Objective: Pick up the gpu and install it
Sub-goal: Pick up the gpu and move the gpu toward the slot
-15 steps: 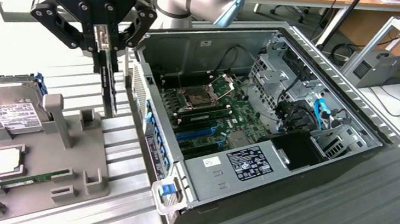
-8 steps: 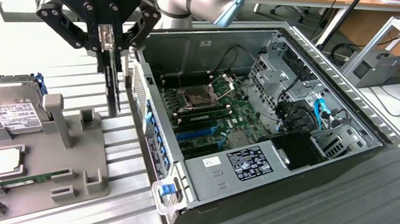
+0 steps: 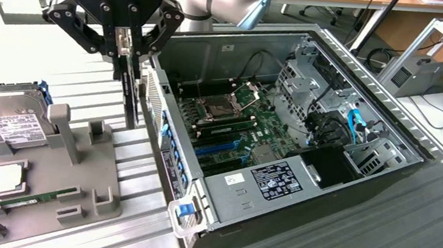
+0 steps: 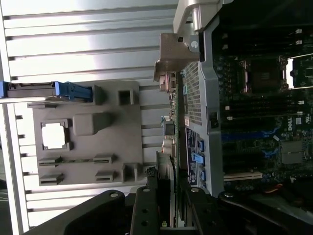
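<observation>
One gpu, thin flat card, seen edge-on and hanging upright in the air. It is clear of the tray and just outside the perforated end wall of the case, between the two.

One gripper, jaws drawn narrow and clamped on the gpu's upper end, a pad on each flat face. In the wrist view the gpu runs straight out from between the fingers, alongside the case wall.

One case, lying on its side, lid off, board exposed. No card can be seen seated in the blue and black slots.

One tray, grey, with moulded rests. Contents:
- one drive, silver, labelled, at the far corner
- one CPU in its square recess
- one RAM stick, green, lying in a slot
- several rests bare

Handling notes on the gpu (judgement):
- Light and stiff. It should not sag in a grip at one end, but its length gives leverage, so a knock at the free end could twist it between the pads.
- Faces are smooth, and a pinch across them may slip if the card meets resistance.
- Fragile. The circuit side and contact edge are best left untouched.
- Best hold is across the flat faces near the top edge, opposite the contacts, as it appears to be held now. The metal bracket end is the sturdier part.
</observation>
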`<state>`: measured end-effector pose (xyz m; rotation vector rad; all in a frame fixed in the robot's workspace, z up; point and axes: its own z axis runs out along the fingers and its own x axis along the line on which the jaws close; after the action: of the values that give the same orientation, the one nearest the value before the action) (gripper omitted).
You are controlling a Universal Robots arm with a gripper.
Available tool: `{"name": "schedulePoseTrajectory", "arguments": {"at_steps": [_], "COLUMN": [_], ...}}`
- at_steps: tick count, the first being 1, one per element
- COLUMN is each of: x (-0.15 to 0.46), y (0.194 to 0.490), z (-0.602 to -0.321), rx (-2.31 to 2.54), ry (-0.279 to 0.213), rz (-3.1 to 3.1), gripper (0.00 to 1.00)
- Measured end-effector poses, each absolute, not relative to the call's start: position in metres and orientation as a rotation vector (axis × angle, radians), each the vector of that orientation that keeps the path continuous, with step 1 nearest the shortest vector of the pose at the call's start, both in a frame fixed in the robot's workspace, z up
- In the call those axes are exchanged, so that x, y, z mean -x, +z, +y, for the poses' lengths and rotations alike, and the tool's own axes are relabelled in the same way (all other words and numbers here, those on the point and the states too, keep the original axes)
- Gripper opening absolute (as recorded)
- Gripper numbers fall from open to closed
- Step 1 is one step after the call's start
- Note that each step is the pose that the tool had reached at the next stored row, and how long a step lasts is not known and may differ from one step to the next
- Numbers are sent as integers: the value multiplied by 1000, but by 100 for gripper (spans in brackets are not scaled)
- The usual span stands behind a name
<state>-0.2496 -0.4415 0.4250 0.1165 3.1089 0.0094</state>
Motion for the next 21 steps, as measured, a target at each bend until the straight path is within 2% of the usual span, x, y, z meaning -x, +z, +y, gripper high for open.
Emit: {"name": "schedulePoseTrajectory", "arguments": {"at_steps": [21], "x": [230], "y": [425], "z": [-442], "rx": [-116], "ry": [10], "rz": [3109], "gripper": [27]}}
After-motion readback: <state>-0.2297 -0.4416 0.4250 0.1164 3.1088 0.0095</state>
